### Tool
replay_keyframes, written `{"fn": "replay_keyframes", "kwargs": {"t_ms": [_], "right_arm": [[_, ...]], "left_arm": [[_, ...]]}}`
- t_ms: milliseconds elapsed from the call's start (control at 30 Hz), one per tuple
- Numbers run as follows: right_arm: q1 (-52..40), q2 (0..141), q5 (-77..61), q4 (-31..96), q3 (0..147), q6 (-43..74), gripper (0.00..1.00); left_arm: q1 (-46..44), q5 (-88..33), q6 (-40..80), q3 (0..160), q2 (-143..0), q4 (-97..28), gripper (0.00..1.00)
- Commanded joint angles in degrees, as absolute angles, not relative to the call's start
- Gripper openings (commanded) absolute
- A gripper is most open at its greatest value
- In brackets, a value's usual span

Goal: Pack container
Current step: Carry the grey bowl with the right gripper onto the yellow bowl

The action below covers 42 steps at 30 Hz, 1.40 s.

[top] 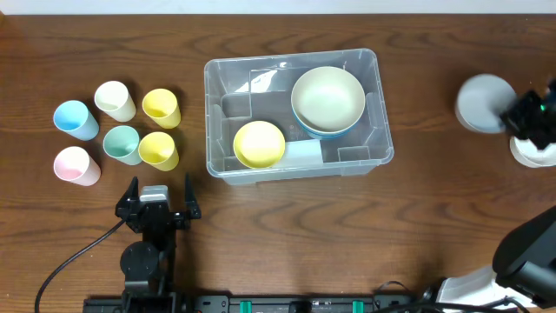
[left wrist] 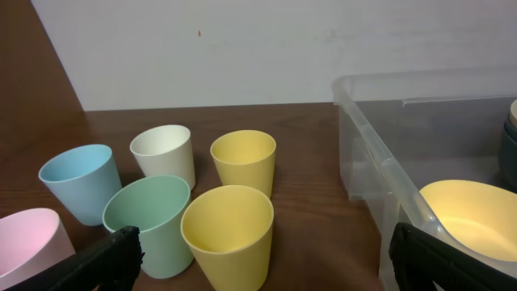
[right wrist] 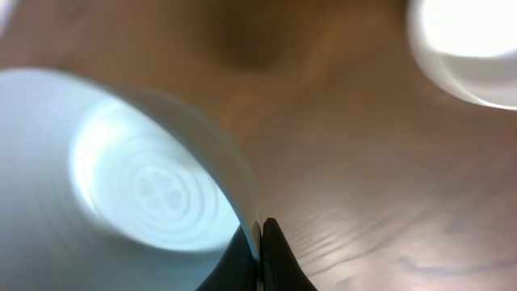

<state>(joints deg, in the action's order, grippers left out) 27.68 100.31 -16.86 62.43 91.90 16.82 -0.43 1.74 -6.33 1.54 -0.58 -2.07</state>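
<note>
The clear plastic container (top: 209,113) stands mid-table, and its near corner (left wrist: 380,153) shows in the left wrist view. Inside it a cream bowl (top: 327,97) is stacked on a blue one, with a yellow bowl (top: 259,143) beside them. At the far right my right gripper (top: 519,116) is shut on the rim of a pale grey bowl (top: 483,102). The right wrist view shows that bowl (right wrist: 137,186) with its wall pinched in the gripper (right wrist: 260,242). My left gripper (top: 159,202) stands open in front of the cups, holding nothing (left wrist: 266,263).
Several pastel cups stand left of the container: blue (top: 75,119), cream (top: 115,100), two yellow (top: 161,107) (top: 158,149), green (top: 122,143), pink (top: 75,164). A white bowl (top: 532,155) sits by the right edge, also seen top right (right wrist: 468,48).
</note>
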Motion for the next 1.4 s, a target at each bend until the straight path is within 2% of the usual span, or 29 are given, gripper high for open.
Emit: {"fn": "replay_keyframes", "kwargs": {"t_ms": [0, 133, 367, 600, 867, 1367], "right_arm": [[20.16, 98.35, -22.87, 65.69, 98.15, 12.78, 0.01], [8.75, 98.35, -20.18, 67.48, 102.13, 14.24, 0.01], [-10.68, 99.35, -13.19, 63.24, 102.74, 21.06, 0.01], [-22.39, 105.58, -11.35, 58.89, 102.74, 23.86, 0.01], [-29.41, 113.71, -11.35, 56.16, 102.74, 24.21, 0.01], [-33.93, 118.08, -10.74, 55.27, 102.54, 23.53, 0.01]], "left_arm": [[-0.16, 3.05, -7.29, 0.23, -0.3, -3.92, 0.98], [-0.16, 3.05, -7.29, 0.23, -0.3, -3.92, 0.98], [-0.16, 3.05, -7.29, 0.23, -0.3, -3.92, 0.98], [-0.16, 3.05, -7.29, 0.23, -0.3, -3.92, 0.98], [-0.16, 3.05, -7.29, 0.23, -0.3, -3.92, 0.98], [-0.16, 3.05, -7.29, 0.23, -0.3, -3.92, 0.98]]}}
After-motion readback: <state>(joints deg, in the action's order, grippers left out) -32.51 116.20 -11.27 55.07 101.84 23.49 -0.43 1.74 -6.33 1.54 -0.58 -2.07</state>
